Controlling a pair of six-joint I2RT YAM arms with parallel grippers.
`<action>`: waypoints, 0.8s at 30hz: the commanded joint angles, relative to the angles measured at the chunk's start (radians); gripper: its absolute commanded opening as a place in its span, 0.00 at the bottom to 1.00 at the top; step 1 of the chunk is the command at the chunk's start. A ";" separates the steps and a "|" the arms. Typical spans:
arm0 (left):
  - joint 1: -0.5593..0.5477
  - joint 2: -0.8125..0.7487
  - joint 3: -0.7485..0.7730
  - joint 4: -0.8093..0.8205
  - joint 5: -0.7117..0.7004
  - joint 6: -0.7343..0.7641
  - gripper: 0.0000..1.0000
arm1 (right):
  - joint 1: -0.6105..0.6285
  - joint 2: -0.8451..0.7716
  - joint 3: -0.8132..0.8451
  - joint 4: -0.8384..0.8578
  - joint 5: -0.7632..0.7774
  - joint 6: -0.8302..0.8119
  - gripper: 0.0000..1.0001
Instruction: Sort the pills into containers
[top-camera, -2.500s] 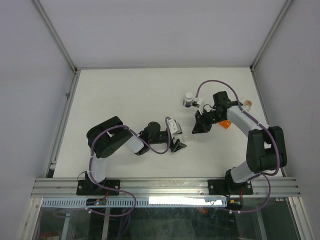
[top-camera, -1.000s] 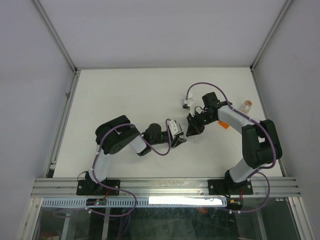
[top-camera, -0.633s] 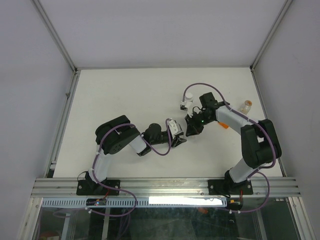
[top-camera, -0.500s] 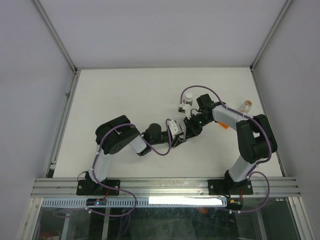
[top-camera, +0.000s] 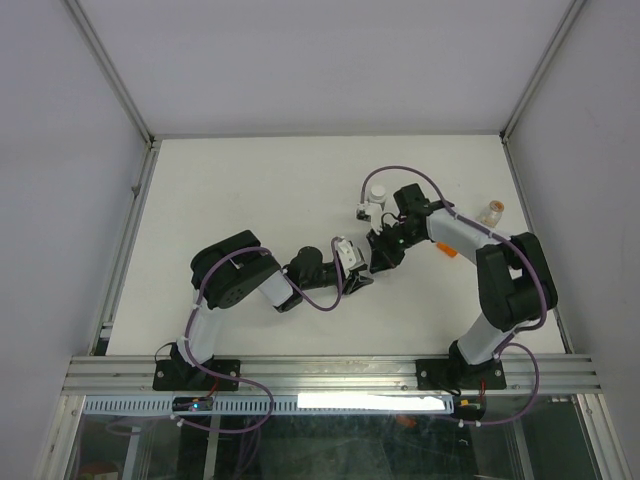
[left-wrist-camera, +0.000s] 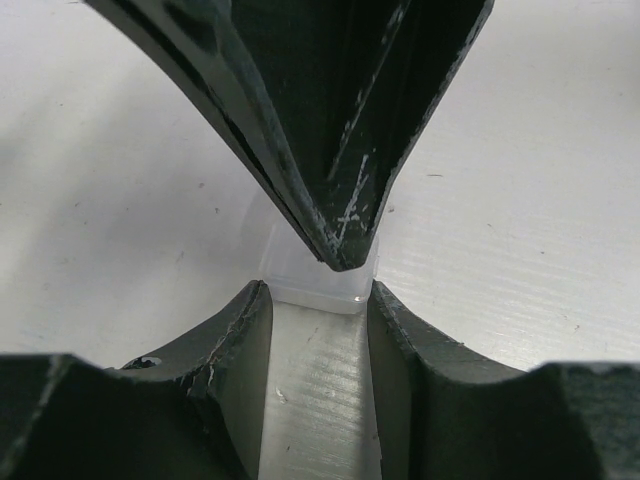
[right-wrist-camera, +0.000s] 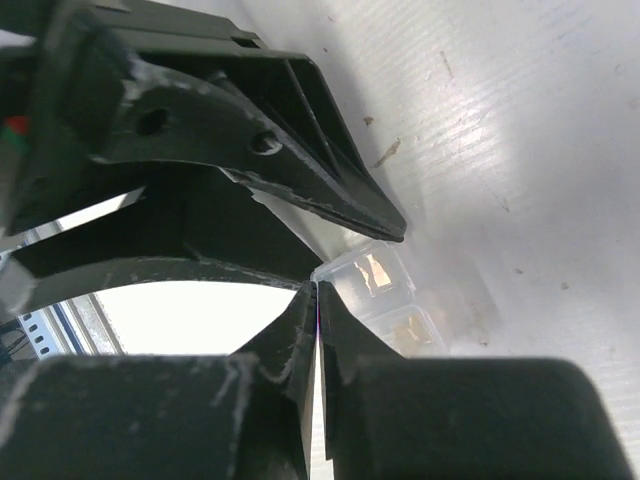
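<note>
Left gripper (left-wrist-camera: 318, 292) clamps the clear two-cell box (left-wrist-camera: 312, 270) between its fingertips, low over the white table (top-camera: 250, 190) near its middle. The right gripper (right-wrist-camera: 316, 292), jaws pressed together with nothing visible between them, has its tip at the box's edge. Tan shapes show through both cells in the right wrist view; whether they are pills cannot be told. The tan-orange vial (top-camera: 491, 211) stands well apart near the table's right edge, and a white bottle (top-camera: 376, 193) sits just beyond the right arm's wrist. The step in hand looks like work on the box itself, perhaps prising its lid. The next move calls for a fine, shallow nudge from the right tip against a firm left hold, lest the slick box twist out.
</note>
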 joint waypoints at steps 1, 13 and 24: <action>0.006 -0.002 0.022 0.035 0.024 0.002 0.34 | -0.001 -0.098 0.013 0.018 -0.050 -0.027 0.05; 0.006 0.000 0.029 0.021 0.029 0.000 0.34 | 0.003 0.020 0.002 0.012 0.098 -0.015 0.05; 0.007 -0.007 0.027 0.020 0.031 -0.008 0.35 | -0.011 -0.018 0.024 -0.023 -0.015 -0.037 0.06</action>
